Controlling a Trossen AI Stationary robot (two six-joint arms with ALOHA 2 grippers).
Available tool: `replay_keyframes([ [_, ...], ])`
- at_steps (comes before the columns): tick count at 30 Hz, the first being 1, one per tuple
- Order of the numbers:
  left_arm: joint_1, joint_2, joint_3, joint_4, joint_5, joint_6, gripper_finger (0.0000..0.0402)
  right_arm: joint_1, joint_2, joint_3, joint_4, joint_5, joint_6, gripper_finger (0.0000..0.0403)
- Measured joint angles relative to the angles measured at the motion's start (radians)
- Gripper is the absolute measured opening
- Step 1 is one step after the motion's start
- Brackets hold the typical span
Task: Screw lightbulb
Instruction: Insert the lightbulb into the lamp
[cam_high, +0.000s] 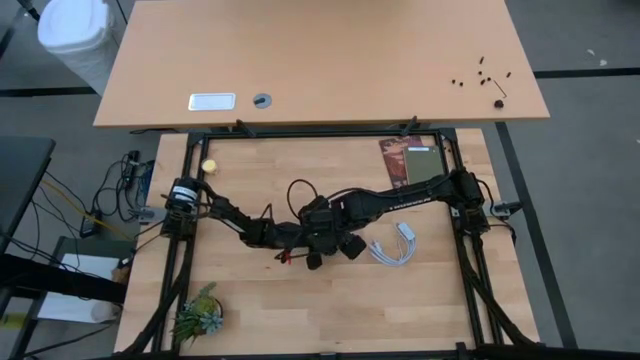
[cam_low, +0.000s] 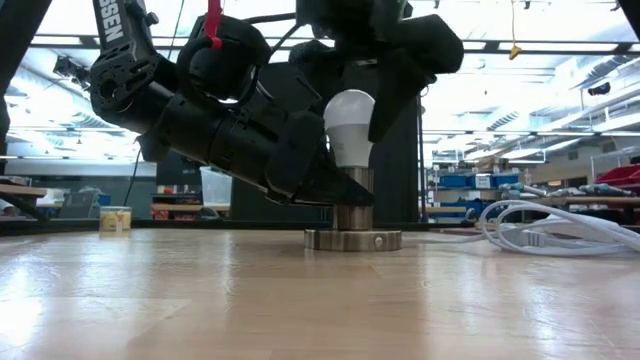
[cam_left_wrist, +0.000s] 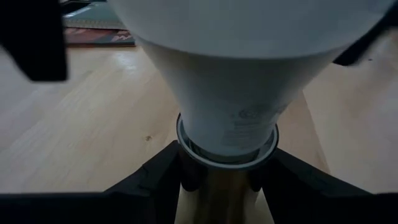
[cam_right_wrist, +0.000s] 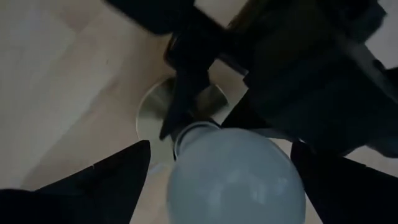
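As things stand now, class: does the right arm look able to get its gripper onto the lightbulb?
Probably yes. The right gripper hangs open straight above the lightbulb, fingers either side of the dome with nothing between. The left gripper clamps the socket lower down, below the dome, so it should not block.

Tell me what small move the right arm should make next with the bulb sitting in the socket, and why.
Probably close the right claw back onto the lightbulb for another twist. Its fingers stand wide on either side of the dome without touching, while the left claw is shut on the socket stem, steadying it. Whether the bulb is fully seated cannot be told.
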Motion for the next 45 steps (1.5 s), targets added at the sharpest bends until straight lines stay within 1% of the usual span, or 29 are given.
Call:
replay_keyframes([
  [3,0.0,0.0,0.0,0.0,0.003,0.001,0.0193,0.001,0.0,-0.003,-0.006,0.005,-0.058,0.0396],
  [5,0.0,0.0,0.0,0.001,0.004,0.001,0.0193,0.001,-0.001,-0.016,-0.001,0.005,-0.067,0.0391],
  [9,0.0,0.0,0.0,0.001,0.003,0.001,0.0193,-0.004,-0.001,-0.044,0.013,0.001,-0.054,0.0378],
  [12,0.001,0.0,0.0,0.001,0.002,0.002,0.0193,-0.007,-0.001,-0.067,0.051,-0.018,0.0,0.0366],
  [16,0.0,0.0,0.0,0.001,0.002,0.002,0.0193,-0.013,-0.001,-0.071,0.085,-0.036,0.09,0.0338],
  [20,0.0,0.0,0.0,0.001,0.005,0.005,0.0193,-0.013,-0.001,-0.071,0.095,-0.039,0.151,0.0294],
  [23,0.0,0.0,0.0,0.002,0.007,0.005,0.0193,-0.014,-0.001,-0.071,0.087,-0.039,0.164,0.0261],
  [24,0.0,0.0,0.0,0.001,0.007,0.006,0.0193,-0.014,-0.001,-0.071,0.086,-0.039,0.166,0.0255],
  [28,0.0,0.0,0.0,0.002,0.007,0.006,0.0193,-0.014,-0.001,-0.071,0.085,-0.038,0.196,0.0255],
  [32,0.0,0.0,0.0,0.002,0.008,0.005,0.0193,-0.016,-0.001,-0.071,0.09,-0.038,0.348,0.0262],
  [36,-0.001,0.0,0.0,0.002,0.007,-0.001,0.0193,-0.02,0.0,-0.071,0.115,-0.038,0.586,0.0278],
  [41,-0.002,0.0,0.0,0.002,0.008,-0.003,0.0193,-0.02,0.0,-0.072,0.133,-0.032,0.868,0.0271],
  [45,-0.002,0.0,0.0,0.002,0.007,-0.003,0.0193,-0.019,0.001,-0.072,0.127,0.013,1.094,0.0268],
])
